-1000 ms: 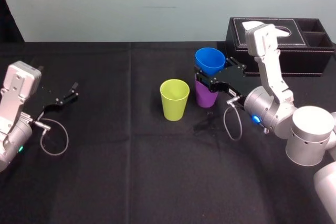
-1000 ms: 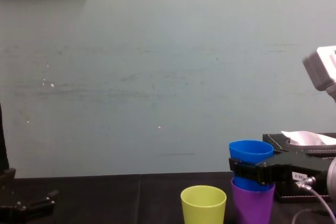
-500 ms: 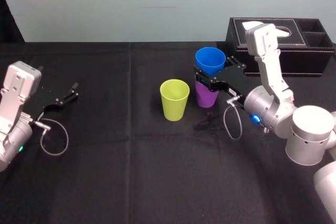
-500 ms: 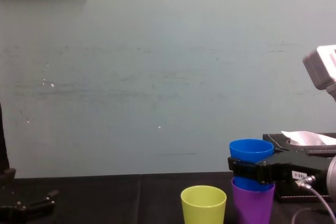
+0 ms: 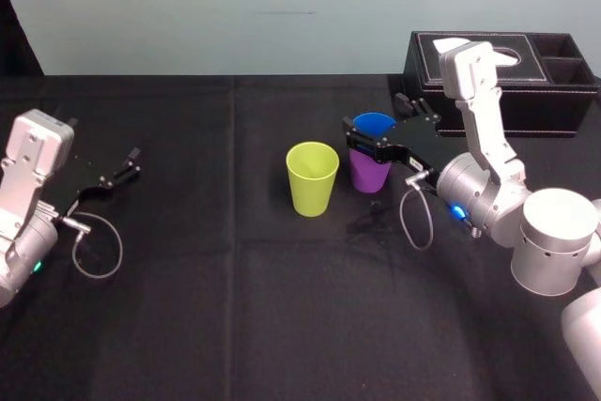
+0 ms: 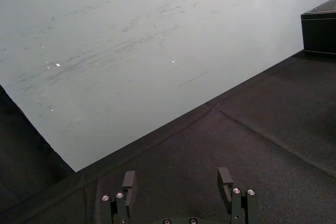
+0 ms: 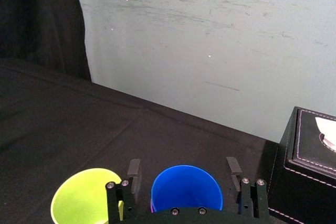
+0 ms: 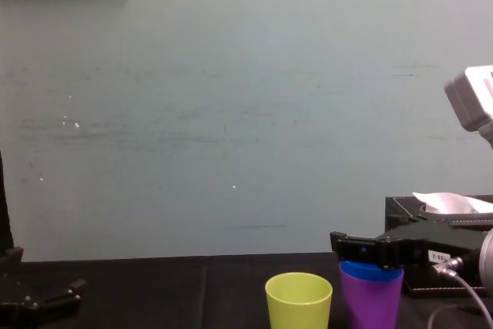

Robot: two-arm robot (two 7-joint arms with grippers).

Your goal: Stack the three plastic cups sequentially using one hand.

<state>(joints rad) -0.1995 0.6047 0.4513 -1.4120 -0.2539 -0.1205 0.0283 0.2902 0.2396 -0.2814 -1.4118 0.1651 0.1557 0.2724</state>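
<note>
The blue cup sits nested in the purple cup right of the table's middle, only its rim standing above the purple one. The yellow-green cup stands upright just left of them, apart. My right gripper is open astride the blue cup's rim, with a gap between each finger and the cup. In the chest view the right gripper hovers level with the blue rim, beside the yellow-green cup. My left gripper rests open at the far left.
A black tissue box with a white tissue stands at the back right, behind my right arm. Black cloth covers the table. The left gripper holds nothing between its fingers.
The right gripper has opened and let go of the blue cup, which dropped down into the purple cup. The left arm has not moved.
</note>
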